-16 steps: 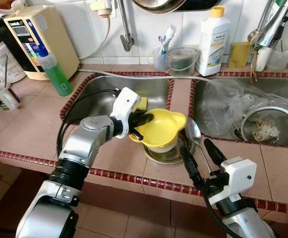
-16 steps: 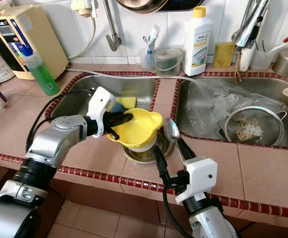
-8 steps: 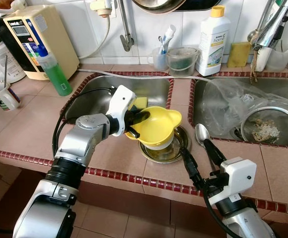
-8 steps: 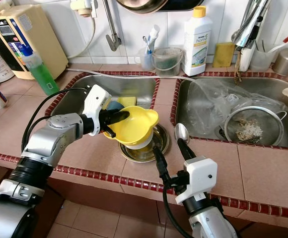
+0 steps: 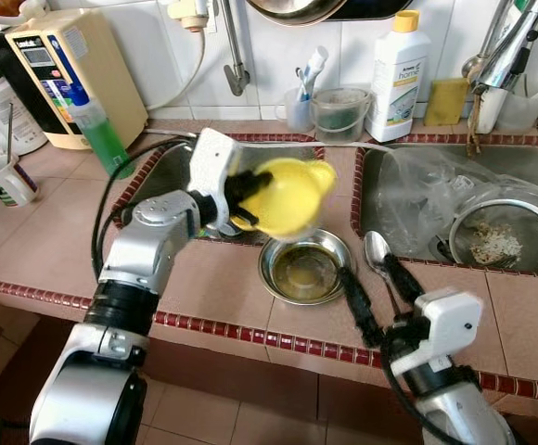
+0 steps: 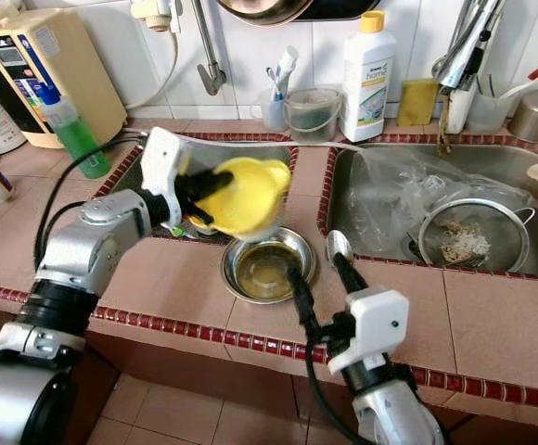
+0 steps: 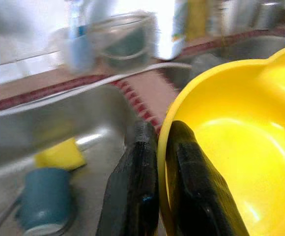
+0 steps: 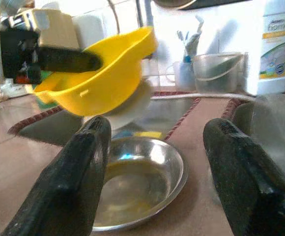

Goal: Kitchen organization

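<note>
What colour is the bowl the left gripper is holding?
Yellow; the bowl shows best in the left wrist view, its rim pinched by the left gripper.

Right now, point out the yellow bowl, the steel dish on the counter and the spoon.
yellow bowl (image 5: 283, 197), left eye view, on its outer side.
steel dish (image 5: 306, 269), left eye view, on its inner bottom.
spoon (image 5: 375, 249), left eye view, on the spoon's bowl end.

bright even light; yellow bowl (image 5: 283, 195) motion-blurred, left wrist view soft.
</note>
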Controlling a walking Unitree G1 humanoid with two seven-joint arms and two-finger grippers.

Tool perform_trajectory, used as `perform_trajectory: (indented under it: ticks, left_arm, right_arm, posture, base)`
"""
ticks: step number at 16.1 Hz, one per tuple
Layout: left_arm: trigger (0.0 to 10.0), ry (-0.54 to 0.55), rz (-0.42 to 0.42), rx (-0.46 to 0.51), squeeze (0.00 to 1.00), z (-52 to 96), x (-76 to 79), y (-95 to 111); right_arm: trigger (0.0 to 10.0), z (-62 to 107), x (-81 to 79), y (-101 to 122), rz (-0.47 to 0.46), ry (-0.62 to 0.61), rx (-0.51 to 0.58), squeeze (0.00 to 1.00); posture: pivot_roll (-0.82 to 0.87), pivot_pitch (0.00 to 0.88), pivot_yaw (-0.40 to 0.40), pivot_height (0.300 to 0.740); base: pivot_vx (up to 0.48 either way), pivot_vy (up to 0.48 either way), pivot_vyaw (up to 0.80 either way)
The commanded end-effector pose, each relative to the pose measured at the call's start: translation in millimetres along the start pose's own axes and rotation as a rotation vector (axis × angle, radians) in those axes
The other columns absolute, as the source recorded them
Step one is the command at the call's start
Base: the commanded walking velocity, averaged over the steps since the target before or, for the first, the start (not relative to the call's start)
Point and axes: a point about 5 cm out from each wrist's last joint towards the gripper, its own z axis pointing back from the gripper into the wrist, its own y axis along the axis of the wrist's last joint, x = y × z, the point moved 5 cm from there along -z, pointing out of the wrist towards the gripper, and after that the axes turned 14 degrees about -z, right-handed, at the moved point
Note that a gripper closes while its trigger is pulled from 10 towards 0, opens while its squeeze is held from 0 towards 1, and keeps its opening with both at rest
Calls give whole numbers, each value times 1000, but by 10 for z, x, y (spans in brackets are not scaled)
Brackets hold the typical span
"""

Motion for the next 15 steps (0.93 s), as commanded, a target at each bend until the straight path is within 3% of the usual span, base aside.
perform_trajectory:
  ticks: [1,6,8,12,13,15]
  left_arm:
    - [10000,71,5,-15,0,13,-143,-14]
    - [10000,186,-56,-19,0,21,-311,-99]
    - [10000,214,-43,-2,0,10,-363,-94]
    - [10000,224,-12,76,0,-27,-334,-58]
    - [10000,226,-63,61,0,-33,-312,-117]
    - [10000,229,-66,57,0,-36,-309,-148]
  right_arm:
    - [10000,-39,54,41,8,-32,26,0]
    - [10000,-167,173,123,14,-73,55,0]
    - [10000,-235,251,94,34,-103,30,0]
    - [10000,-387,332,91,58,-135,-14,0]
    - [10000,-427,314,64,72,-111,-43,0]
    - [10000,-439,293,36,75,-90,-64,0]
  posture:
    - [-220,42,143,740]
    - [-208,16,122,740]
    - [-203,4,113,740]
    - [-193,0,93,740]
    - [-192,0,88,740]
    - [-185,0,81,740]
  base:
    - [0,0,0]
    - [0,0,0]
    - [0,0,0]
    - [0,0,0]
    - [0,0,0]
    - [0,0,0]
